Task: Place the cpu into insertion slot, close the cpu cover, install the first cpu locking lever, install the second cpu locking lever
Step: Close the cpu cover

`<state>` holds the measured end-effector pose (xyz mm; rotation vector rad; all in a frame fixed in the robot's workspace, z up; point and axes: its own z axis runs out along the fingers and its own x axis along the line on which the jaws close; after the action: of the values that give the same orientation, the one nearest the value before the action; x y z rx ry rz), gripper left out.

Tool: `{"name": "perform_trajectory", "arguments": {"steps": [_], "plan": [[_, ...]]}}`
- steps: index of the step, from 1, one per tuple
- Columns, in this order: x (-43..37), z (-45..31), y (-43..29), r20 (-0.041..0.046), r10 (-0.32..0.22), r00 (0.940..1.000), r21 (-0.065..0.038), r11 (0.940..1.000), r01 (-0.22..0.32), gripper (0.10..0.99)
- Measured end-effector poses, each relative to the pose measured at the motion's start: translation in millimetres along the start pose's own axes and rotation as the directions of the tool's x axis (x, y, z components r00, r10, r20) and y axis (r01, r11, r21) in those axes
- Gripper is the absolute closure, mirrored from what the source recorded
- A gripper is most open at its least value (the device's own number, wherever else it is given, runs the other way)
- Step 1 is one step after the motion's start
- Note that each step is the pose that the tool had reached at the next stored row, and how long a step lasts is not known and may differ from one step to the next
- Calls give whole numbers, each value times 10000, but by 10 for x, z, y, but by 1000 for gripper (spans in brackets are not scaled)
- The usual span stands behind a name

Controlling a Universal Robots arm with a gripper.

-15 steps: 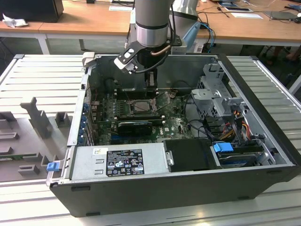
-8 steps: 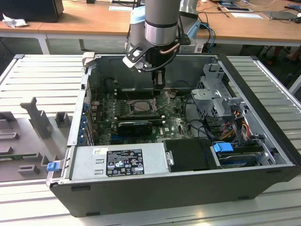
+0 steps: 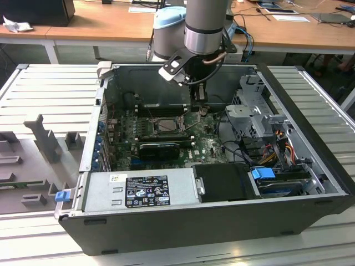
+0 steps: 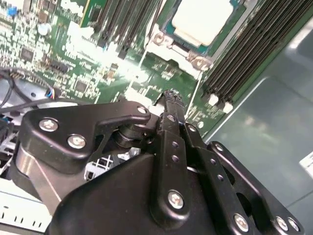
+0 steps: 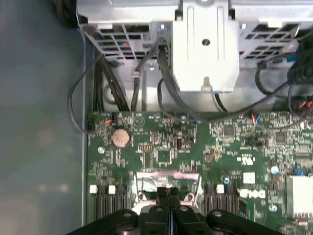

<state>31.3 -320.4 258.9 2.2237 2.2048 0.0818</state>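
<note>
The cpu (image 4: pixel 200 19), with a pale silver top, lies in the insertion slot (image 3: pixel 165 125) on the green motherboard. The cpu cover (image 4: pixel 164 43) lies flat around it as a metal frame. Thin wire levers stick out from the socket near my fingertips. My gripper (image 3: pixel 201 102) hangs just to the exterior view's right of the slot, low over the board. In both wrist views its black fingers (image 4: pixel 168 105) are pressed together, shut, with nothing visible between them. The gripper (image 5: pixel 168 193) hovers at the socket frame's edge (image 5: pixel 166 177).
Black memory slots (image 4: pixel 244 54) flank the socket. A black finned card (image 3: pixel 160 148) lies in front of it, with the power supply (image 3: pixel 138 191) nearer still. A metal drive cage (image 3: pixel 255 105) and cables (image 3: pixel 233 133) crowd the exterior view's right. Case walls (image 3: pixel 94 127) enclose the board.
</note>
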Motion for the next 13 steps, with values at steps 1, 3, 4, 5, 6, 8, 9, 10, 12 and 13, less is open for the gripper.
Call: {"name": "perform_trajectory", "arguments": {"steps": [1, 3, 4, 5, 6, 8, 9, 10, 12, 13], "plan": [[0, 6, 43, 2, -2, 10000, 12, 10000, 2, 980], [2, 16, 119, 1, 0, 10000, 25, 10000, 0, 980], [2, 20, 152, 1, -1, 10000, 28, 10000, 1, 980], [2, 25, 181, 3, 0, 10000, 29, 10000, 0, 980], [2, 30, 215, 4, 0, 10000, 34, 10000, 0, 980], [2, 37, 261, 2, 1, 10000, 45, 10000, -1, 980], [3, 54, 314, 3, 0, 10000, 60, 10000, 0, 980], [2, 88, 332, 7, 1, 10000, 72, 10000, -1, 980], [1, 147, 366, 10, 2, 10000, 124, 9999, -2, 980], [1, 147, 366, 12, 4, 10000, 176, 9998, -4, 980]]}}
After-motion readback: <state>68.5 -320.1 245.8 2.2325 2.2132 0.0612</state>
